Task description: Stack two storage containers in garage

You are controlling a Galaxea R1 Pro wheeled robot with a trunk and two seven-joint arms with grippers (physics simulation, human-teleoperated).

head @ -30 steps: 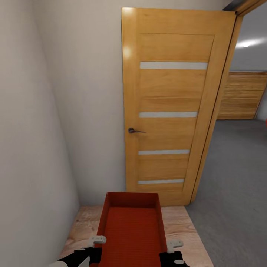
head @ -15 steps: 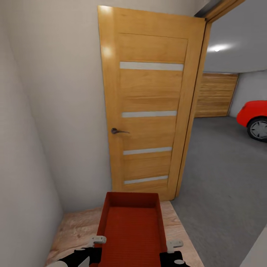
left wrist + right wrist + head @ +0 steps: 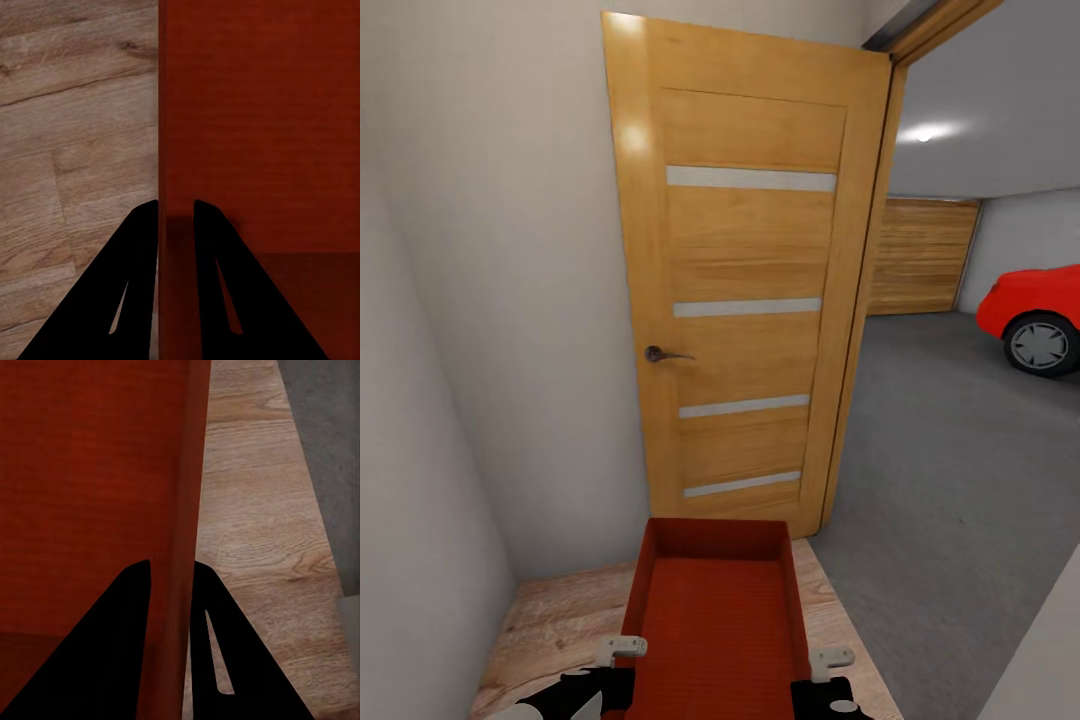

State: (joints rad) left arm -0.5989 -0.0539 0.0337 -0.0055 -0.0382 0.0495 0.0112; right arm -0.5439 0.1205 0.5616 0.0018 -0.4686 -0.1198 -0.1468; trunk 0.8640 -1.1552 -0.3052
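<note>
- the storage container (image 3: pixel 720 610) looks like matt orange-red plastic, its inner bottom finely ribbed and its walls smooth.
- the wooden door (image 3: pixel 745 300) beyond the container is warm honey-coloured wood with visible grain and a soft sheen where light catches its upper corner; it carries pale frosted-looking strips and a dark metal handle (image 3: pixel 663 354).
- the plank floor (image 3: pixel 550 625) beside the container is light wood, matt, with knots and grain.
- the floor (image 3: pixel 950 470) past the door is dark grey, rough and speckled like concrete.
- the red car (image 3: pixel 1032 305) on that grey floor has a glossy painted body.
- the fingers (image 3: pixel 135 277) against the container wall are plain matt black.
</note>
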